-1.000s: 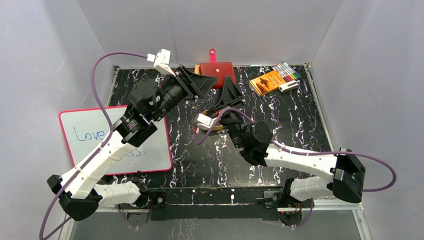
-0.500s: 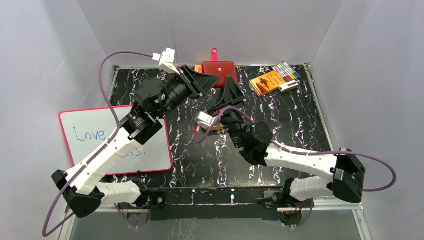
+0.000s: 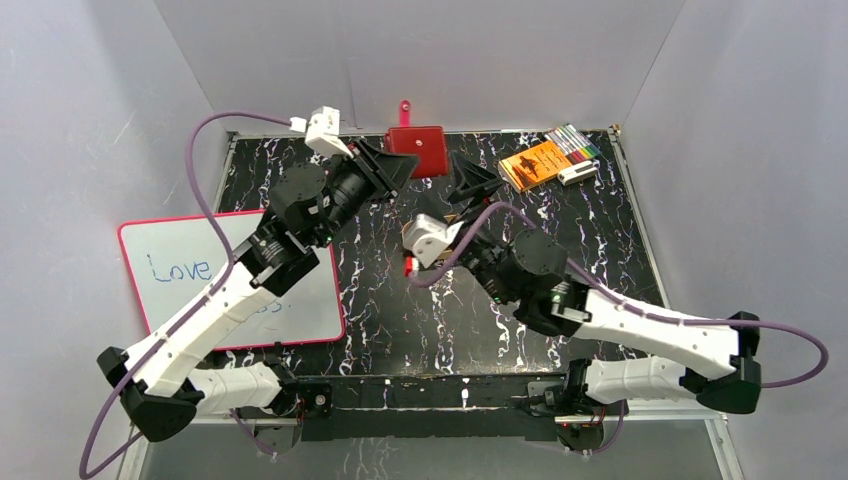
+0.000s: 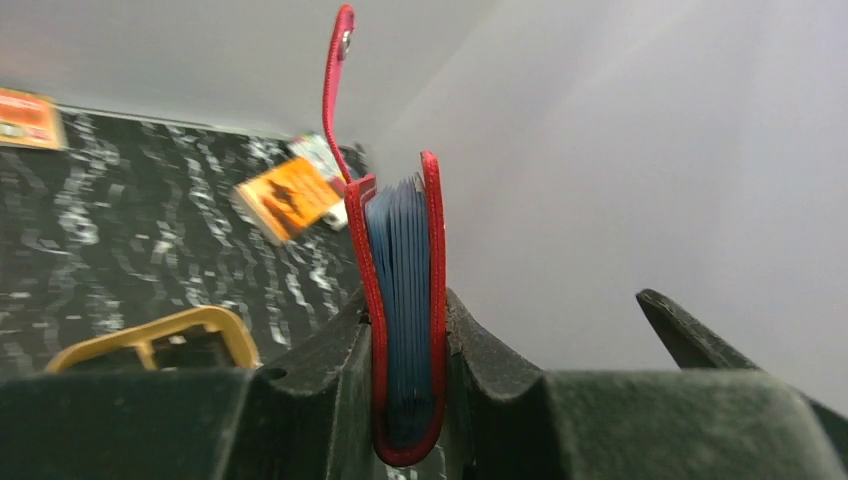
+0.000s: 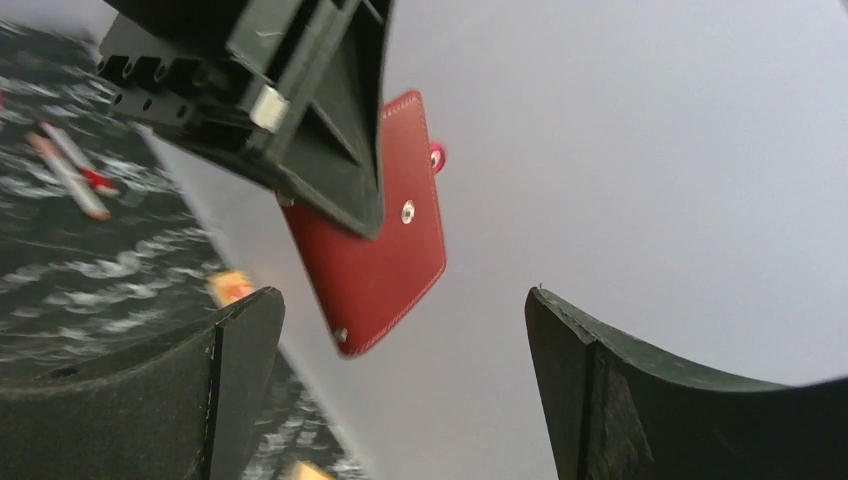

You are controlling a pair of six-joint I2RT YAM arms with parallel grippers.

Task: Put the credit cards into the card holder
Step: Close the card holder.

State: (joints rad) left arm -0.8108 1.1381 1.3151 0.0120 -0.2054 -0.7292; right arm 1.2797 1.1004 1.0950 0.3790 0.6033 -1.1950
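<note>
The dark red card holder [image 3: 420, 150] hangs in the air near the back wall, and my left gripper [image 3: 403, 168] is shut on its lower edge. In the left wrist view the card holder [image 4: 433, 250] stands on edge between the fingers of the left gripper [image 4: 405, 325], its snap tab [image 4: 335, 90] pointing up. Thin blue-grey layers [image 4: 403, 270] fill it; I cannot tell cards from pockets. No loose credit cards show. My right gripper [image 3: 472, 182] is open just right of the holder. In the right wrist view the right gripper [image 5: 400, 300] has wide jaws with nothing between them, and the holder [image 5: 370, 270] lies beyond.
A whiteboard [image 3: 200, 285] lies at the left of the table. An orange booklet [image 3: 535, 162], a pack of markers [image 3: 573, 140] and a small white item [image 3: 578, 172] sit at the back right. A tan tray [image 4: 215, 320] lies below the left gripper. Red and white pens [image 5: 70, 175] rest on the marbled table.
My right gripper has opened wide and its arm has swung out to the right. My left gripper has closed on the card holder and carried it slightly left.
</note>
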